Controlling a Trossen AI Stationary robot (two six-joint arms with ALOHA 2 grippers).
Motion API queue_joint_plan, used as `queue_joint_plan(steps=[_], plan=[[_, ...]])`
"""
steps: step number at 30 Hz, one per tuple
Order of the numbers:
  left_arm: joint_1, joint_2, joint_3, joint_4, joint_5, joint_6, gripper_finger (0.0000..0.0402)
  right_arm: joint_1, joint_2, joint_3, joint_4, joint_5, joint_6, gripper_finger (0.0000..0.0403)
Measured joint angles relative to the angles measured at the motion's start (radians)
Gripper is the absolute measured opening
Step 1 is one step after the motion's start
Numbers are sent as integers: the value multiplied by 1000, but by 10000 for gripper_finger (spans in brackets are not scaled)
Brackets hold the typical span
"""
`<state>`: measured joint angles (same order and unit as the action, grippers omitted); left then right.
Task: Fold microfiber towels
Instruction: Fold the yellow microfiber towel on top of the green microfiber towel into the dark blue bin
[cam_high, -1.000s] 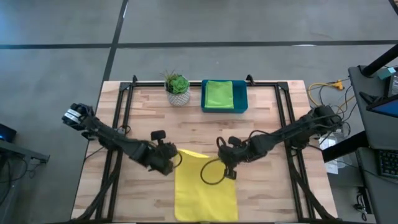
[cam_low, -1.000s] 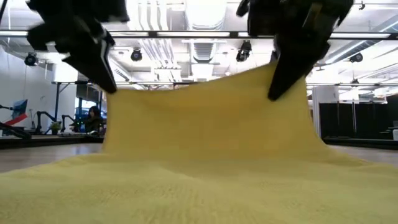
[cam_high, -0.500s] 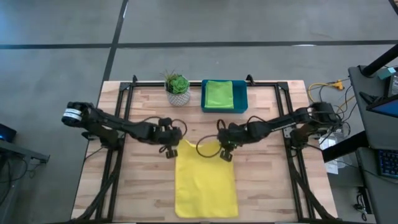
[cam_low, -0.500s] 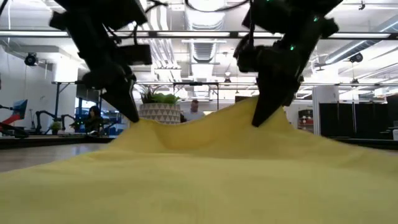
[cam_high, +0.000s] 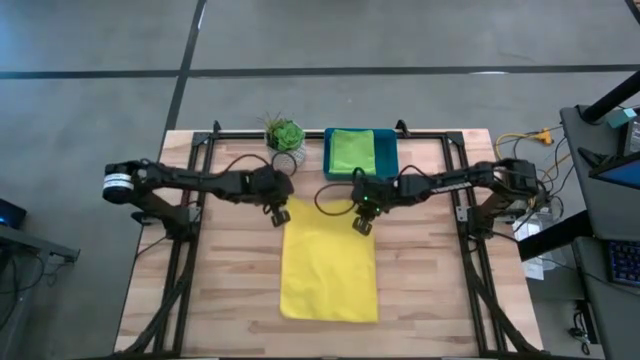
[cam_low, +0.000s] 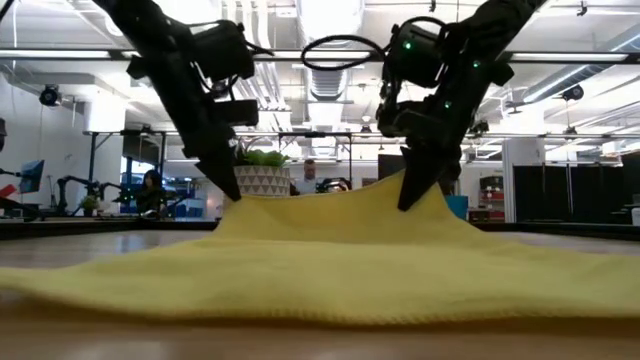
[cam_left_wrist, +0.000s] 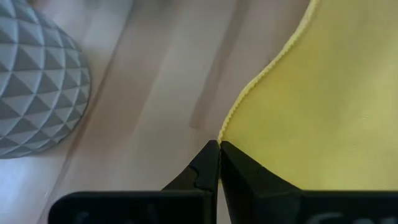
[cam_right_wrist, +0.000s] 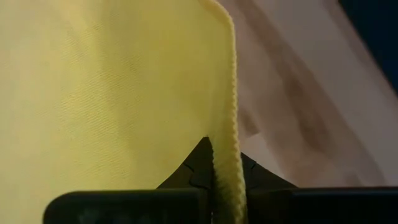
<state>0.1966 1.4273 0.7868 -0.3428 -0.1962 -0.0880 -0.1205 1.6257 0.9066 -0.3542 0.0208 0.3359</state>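
A yellow microfiber towel (cam_high: 330, 265) lies spread on the wooden table, its near part flat and its far edge raised a little. My left gripper (cam_high: 281, 213) is shut on its far left corner. My right gripper (cam_high: 362, 222) is shut on its far right corner. A light green towel (cam_high: 352, 150) lies folded in the teal-blue tray (cam_high: 389, 162) at the far edge, just beyond my right gripper. My left gripper pinches the yellow towel's far left corner (cam_left_wrist: 224, 132) between its two fingers, slanting down from the far left. The corner is lifted slightly; the cloth slopes down from it onto the table. My right gripper pinches the hemmed edge at the far right corner (cam_right_wrist: 232, 155) between its two fingers, slanting down from the far right. That corner (cam_low: 415, 200) stands a little above the table, and the far edge sags slightly between the two holds.
A small potted plant (cam_high: 286, 138) in a grey faceted pot (cam_left_wrist: 37, 93) stands at the far edge, close beyond my left gripper. A black frame (cam_high: 200, 200) runs along the table's left, right and far sides. Bare wood lies on both sides of the towel.
Both grippers have moved toward the table's far edge and sunk, staying shut on the towel's corners. The whole towel has slid toward the far edge. Its raised far part has come down and spread out nearly flat.
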Motion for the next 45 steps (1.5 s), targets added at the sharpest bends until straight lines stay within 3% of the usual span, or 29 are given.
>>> queue_joint_plan(steps=[9,19,22,27,30,34,40,45], plan=[[65,0,-3,1,-1,74,8,-91,0,0,-1,4,-13,60],[101,-1,-2,16,-43,146,117,-163,-55,2,-7,-30,-38,140],[101,-13,5,-19,57,122,130,-159,-115,2,-4,-100,-91,151],[91,-56,13,-48,285,106,132,-88,-249,-16,-2,-186,-103,154],[77,-103,9,-66,322,56,132,-25,-329,-59,0,-184,-43,150],[61,-166,-2,-91,322,-20,132,60,-399,-154,26,-179,151,142],[57,-180,-21,-94,341,-255,132,190,-412,-330,298,-185,426,137],[8,-193,-63,-95,549,-351,132,342,-412,-447,611,-168,498,133]])
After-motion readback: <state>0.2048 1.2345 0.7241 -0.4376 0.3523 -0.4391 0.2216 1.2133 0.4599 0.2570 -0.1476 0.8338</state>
